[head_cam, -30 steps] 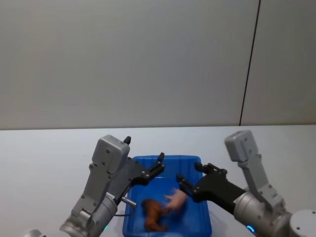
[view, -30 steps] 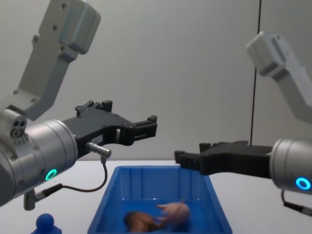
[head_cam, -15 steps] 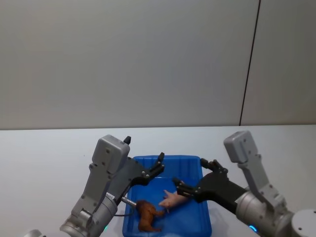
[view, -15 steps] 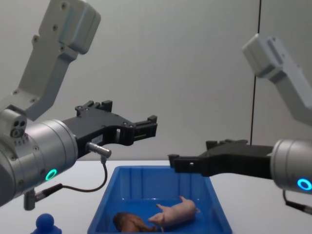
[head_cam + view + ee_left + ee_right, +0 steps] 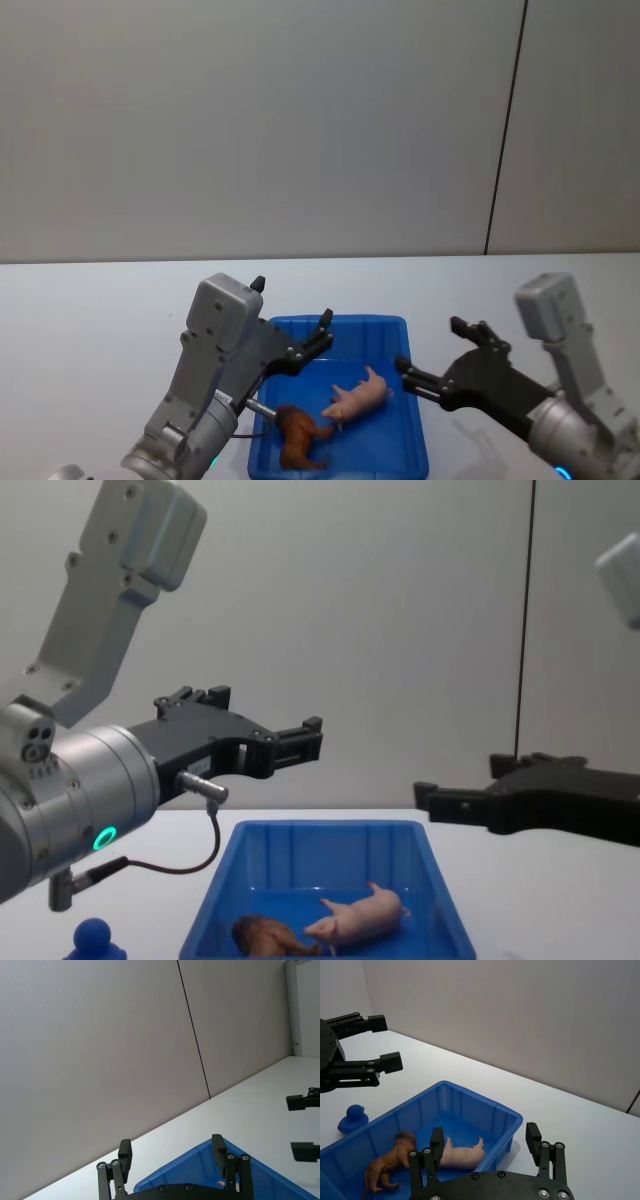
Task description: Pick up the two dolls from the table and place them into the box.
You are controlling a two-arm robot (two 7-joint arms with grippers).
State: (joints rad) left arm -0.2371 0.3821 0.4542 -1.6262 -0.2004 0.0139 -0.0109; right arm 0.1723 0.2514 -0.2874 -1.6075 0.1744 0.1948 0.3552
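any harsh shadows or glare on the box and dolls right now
Head view: soft even light, only a faint shadow on the table under the right gripper beside the box. Right wrist view: no glare on the pig or brown animal.

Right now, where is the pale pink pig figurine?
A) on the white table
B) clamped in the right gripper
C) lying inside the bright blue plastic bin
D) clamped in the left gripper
C: the pale pink pig figurine lies on the floor of the bright blue plastic bin.
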